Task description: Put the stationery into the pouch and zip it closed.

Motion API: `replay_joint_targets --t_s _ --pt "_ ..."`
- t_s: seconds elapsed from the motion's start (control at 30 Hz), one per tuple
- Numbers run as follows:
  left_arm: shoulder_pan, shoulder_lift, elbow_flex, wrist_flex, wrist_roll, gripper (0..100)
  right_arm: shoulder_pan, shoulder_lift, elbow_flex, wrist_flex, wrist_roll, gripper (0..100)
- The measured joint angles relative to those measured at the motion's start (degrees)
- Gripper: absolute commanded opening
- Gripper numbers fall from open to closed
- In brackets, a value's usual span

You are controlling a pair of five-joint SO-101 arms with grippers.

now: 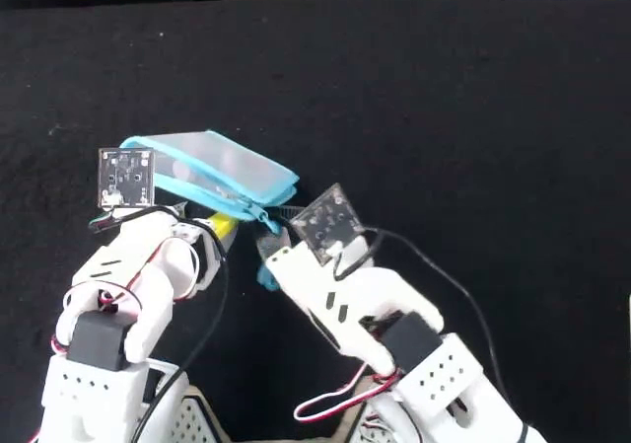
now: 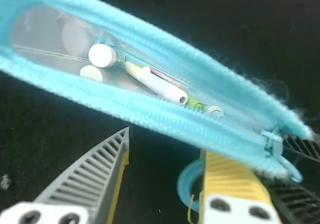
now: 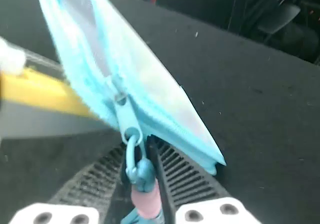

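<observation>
The translucent pouch (image 1: pixel 222 172) with blue zipper trim stands on the black table. Its mouth (image 2: pixel 150 79) gapes over most of its length, and several pens (image 2: pixel 160 84) lie inside. The zipper slider (image 3: pixel 120 102) sits near one end of the opening. My right gripper (image 3: pixel 142 159) is shut on the blue and pink zipper pull (image 3: pixel 142 176) hanging from the slider. My left gripper (image 2: pixel 167 144) stands open just below the pouch's near zipper edge, its grey finger (image 2: pixel 100 179) and yellow finger (image 2: pixel 230 179) well apart. In the high view the left gripper (image 1: pixel 212 231) is at the pouch's near side.
The black tabletop (image 1: pixel 473 117) stretches wide behind and to the right of the pouch. Both arms crowd the near edge, with the right arm's cable (image 1: pixel 434 265) looping beside it. Room clutter lies beyond the far edge.
</observation>
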Motion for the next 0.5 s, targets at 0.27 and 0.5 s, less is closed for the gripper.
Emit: replay_joint_targets --t_s 0.27,0.5 --pt "-0.1 0.0 0.0 0.0 -0.1 24 -0.2 0.0 -7.4 7.7 11.9 1.8" --pt "0.1 0.0 0.0 0.0 -0.1 24 -0.2 0.0 -16.0 13.2 19.3 1.7"
